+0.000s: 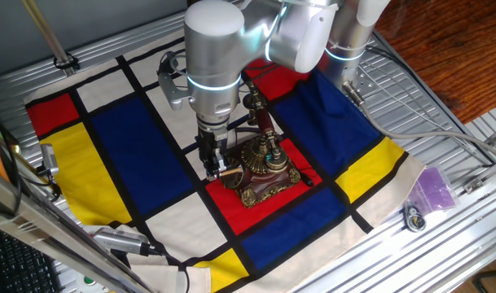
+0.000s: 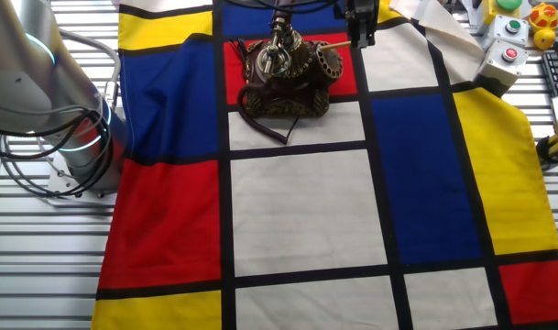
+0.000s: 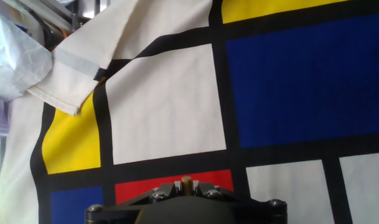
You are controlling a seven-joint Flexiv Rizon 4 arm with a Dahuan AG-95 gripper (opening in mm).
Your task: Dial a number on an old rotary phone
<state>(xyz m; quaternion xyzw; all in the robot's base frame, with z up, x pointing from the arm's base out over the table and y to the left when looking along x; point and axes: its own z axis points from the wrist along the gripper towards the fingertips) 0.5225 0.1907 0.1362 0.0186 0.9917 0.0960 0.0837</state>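
The old rotary phone (image 1: 265, 168) stands on a red square of the checked cloth, dark bronze with its handset on the upright cradle. From the other side, the phone (image 2: 281, 75) shows its round dial (image 2: 330, 62) facing right. My gripper (image 1: 215, 166) hangs just left of the phone, shut on a thin light wooden stick (image 1: 226, 172) that points toward the dial. In the other fixed view the gripper (image 2: 361, 33) is at the top edge and the stick (image 2: 339, 43) reaches the dial's upper rim. In the hand view the stick's end (image 3: 186, 182) sits between the closed jaws of the gripper (image 3: 186, 186); the phone is out of that view.
A cloth (image 2: 297, 211) of red, blue, yellow and white squares covers the slatted metal table. The phone's dark cord (image 2: 265, 124) loops onto a white square. A purple bag (image 1: 433, 189) lies at the table's right. A button box (image 2: 506, 57) sits beyond the cloth's corner.
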